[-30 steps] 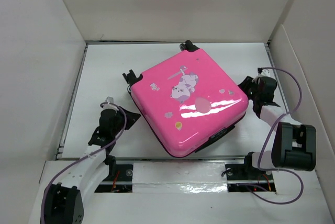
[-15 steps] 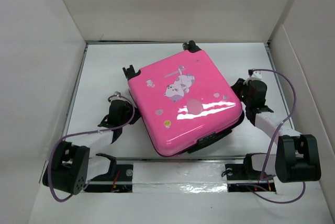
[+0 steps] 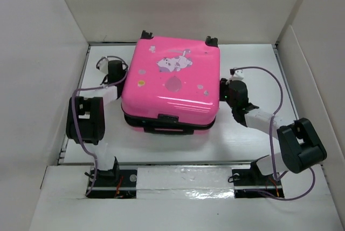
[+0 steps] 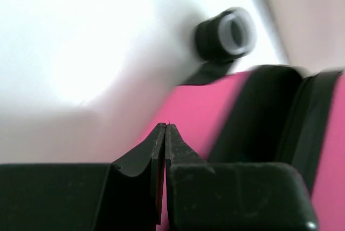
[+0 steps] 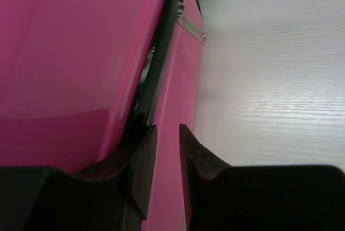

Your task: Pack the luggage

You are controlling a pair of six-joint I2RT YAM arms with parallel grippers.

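Note:
The luggage (image 3: 170, 88) is a glossy hot-pink hard-shell case lying shut and flat, cartoon print up, its black wheels (image 3: 146, 35) toward the back wall. My left gripper (image 3: 122, 75) is at its left side, jaws shut and empty (image 4: 165, 127); the left wrist view shows the pink shell (image 4: 199, 115) and one wheel (image 4: 223, 34) just beyond the tips. My right gripper (image 3: 223, 88) sits against its right side. Its jaws (image 5: 167, 128) stand narrowly apart beside the black zipper trim (image 5: 161, 53), with only the lower pink shell (image 5: 180, 80) showing in the gap.
The white table (image 3: 259, 63) is boxed in by white walls on the left, back and right. Purple cables (image 3: 269, 74) loop from both wrists. The arm bases and a taped rail (image 3: 183, 179) lie along the near edge.
The luggage has turned from a diagonal to square and slid toward the back wall. The right arm swung inward and the left back along its side. The right jaws narrowed a little.

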